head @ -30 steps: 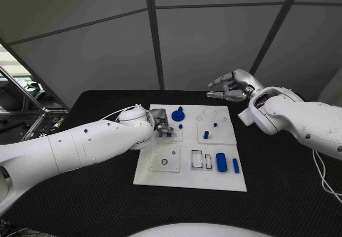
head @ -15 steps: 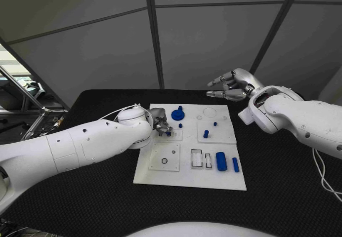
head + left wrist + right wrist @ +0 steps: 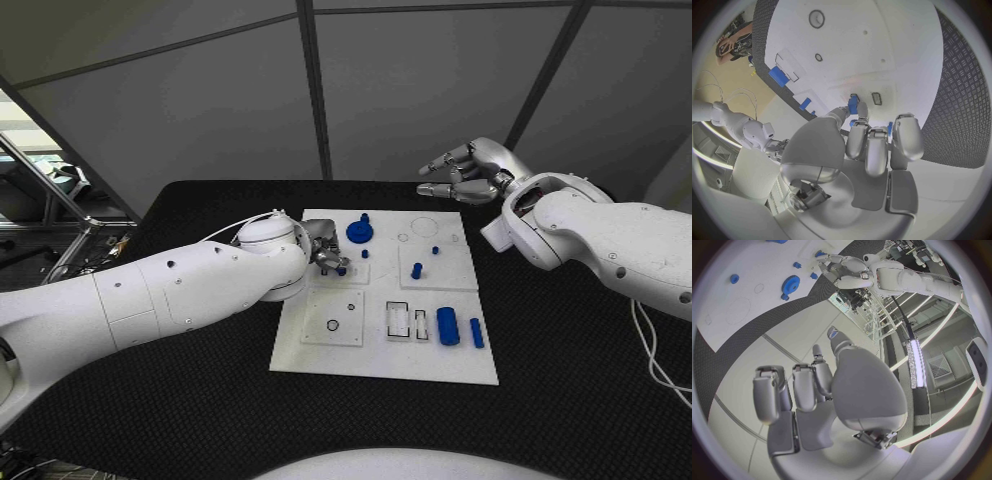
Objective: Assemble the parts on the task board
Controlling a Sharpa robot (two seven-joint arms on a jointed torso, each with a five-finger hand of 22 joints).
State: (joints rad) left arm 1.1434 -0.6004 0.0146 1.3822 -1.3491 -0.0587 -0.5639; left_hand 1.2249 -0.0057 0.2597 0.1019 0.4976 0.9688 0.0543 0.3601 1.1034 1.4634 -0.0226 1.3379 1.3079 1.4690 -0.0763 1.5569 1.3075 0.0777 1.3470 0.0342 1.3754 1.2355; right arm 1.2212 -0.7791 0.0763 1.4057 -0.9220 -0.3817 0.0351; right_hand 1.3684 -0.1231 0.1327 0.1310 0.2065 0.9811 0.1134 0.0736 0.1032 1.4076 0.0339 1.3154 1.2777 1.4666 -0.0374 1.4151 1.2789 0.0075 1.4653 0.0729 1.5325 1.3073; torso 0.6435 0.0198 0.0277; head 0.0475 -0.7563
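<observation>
The white task board (image 3: 346, 365) is laid in the middle of the black table (image 3: 173, 400). A blue gear part (image 3: 359, 234) is set near its far edge. Two blue cylinder parts (image 3: 449, 328) are laid side by side near its right edge. The left hand (image 3: 327, 258) is held over the board's left side, and the right hand (image 3: 464, 176) is raised behind the far right corner.

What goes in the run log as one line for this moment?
left robot hand: pinching small blue part over task board | right robot hand: raised behind the board, holding nothing
</observation>
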